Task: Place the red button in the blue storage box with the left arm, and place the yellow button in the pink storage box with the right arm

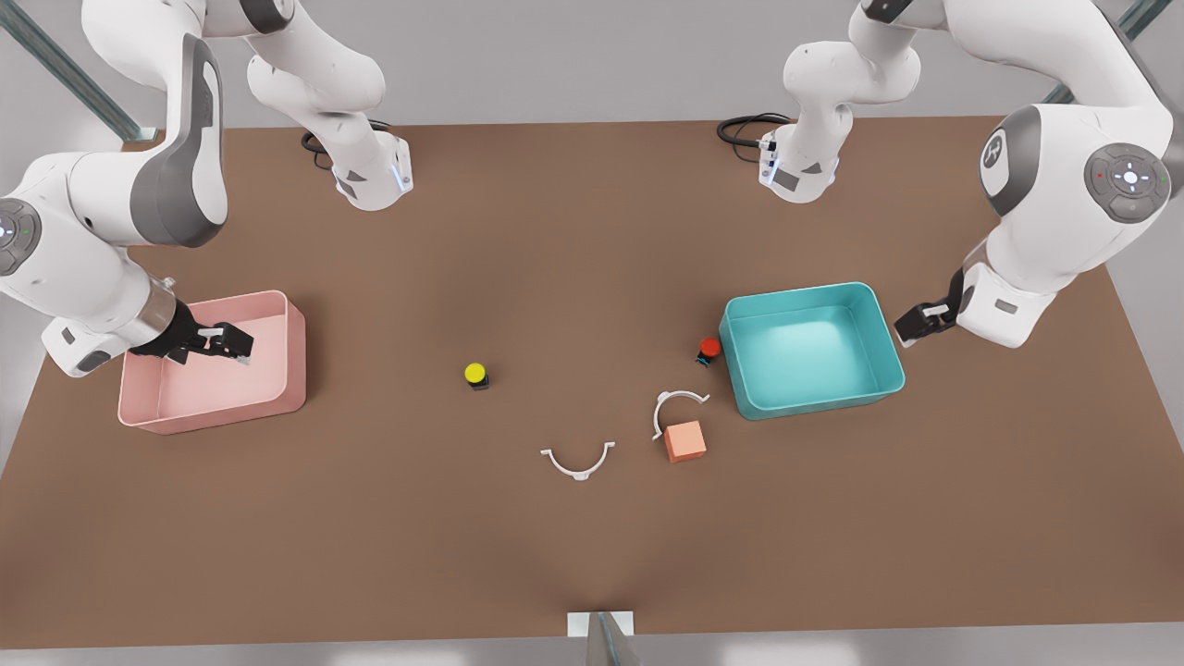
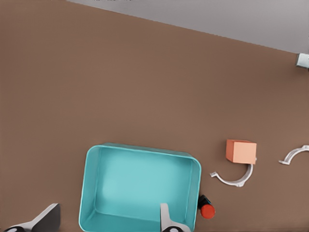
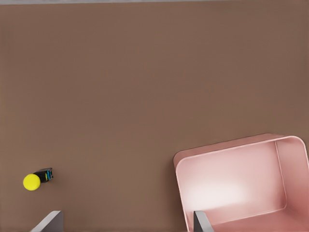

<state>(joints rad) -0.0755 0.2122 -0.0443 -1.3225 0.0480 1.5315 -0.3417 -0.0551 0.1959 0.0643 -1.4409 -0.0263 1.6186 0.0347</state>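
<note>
Front view shows the left gripper (image 1: 911, 324) parted and empty beside the blue storage box (image 1: 812, 347), the red button (image 1: 709, 349) beyond that box's far wall. Right gripper (image 1: 236, 345), parted, hangs over the pink storage box (image 1: 215, 362); the yellow button (image 1: 475, 374) lies well to one side. Each should approach from above, centred.

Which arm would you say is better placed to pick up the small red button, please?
The left arm. Its left gripper hovers open beside the teal-blue plastic storage box, and the red button sits just past that box. The right gripper is over the pink storage box, far across the table.
</note>
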